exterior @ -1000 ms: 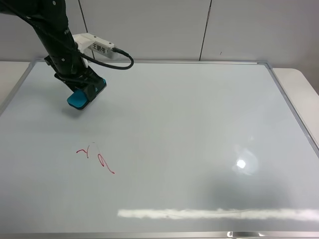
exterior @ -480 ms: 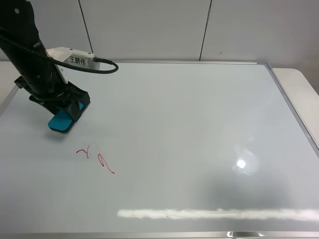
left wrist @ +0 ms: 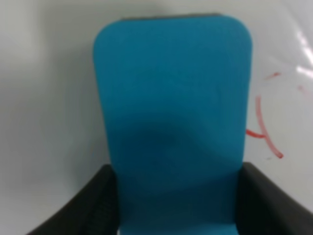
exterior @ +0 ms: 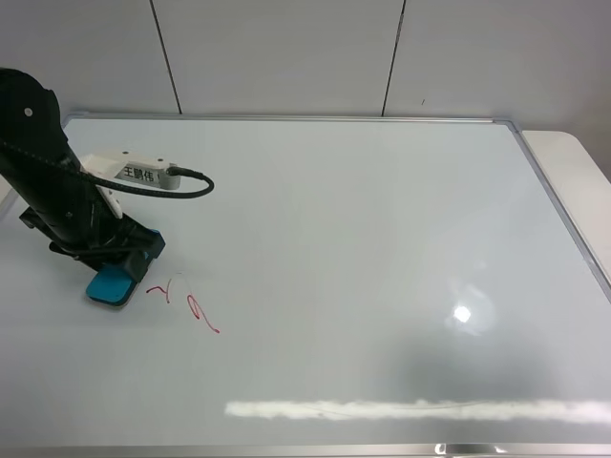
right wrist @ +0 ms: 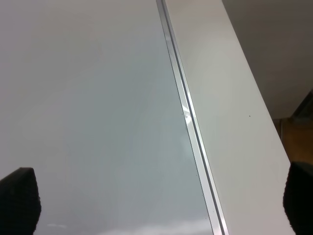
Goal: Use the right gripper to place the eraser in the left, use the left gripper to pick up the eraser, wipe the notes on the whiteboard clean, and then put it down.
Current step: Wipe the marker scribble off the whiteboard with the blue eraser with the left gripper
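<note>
Left tool (exterior: 126,265): clamped on the rear end of the eraser (exterior: 108,285), one black jaw against each long side. Eraser: teal top up, slightly tilted, front end down at the whiteboard (exterior: 363,248), close to the board's left edge in the high view. Cannot tell whether the felt base presses flat on the board.

Just right of the eraser, the red notes (exterior: 194,310): a small hook, then a loop with a tail running toward the near edge, all unwiped. Nearest stroke just beside the eraser's corner, with a thin gap between. In the left wrist view, the same red strokes (left wrist: 264,134) alongside one long side of the teal block (left wrist: 173,112).

On the arm above the left tool, a white boxy module (exterior: 141,174) with a printed label, and a black cable (exterior: 196,187) looping out of it.

Right tool (right wrist: 159,203): jaws spread wide, holding nothing, only two dark tips showing. Below it, the board's silver frame (right wrist: 188,117) and the pale surface (right wrist: 234,98) just beside the board.
</note>
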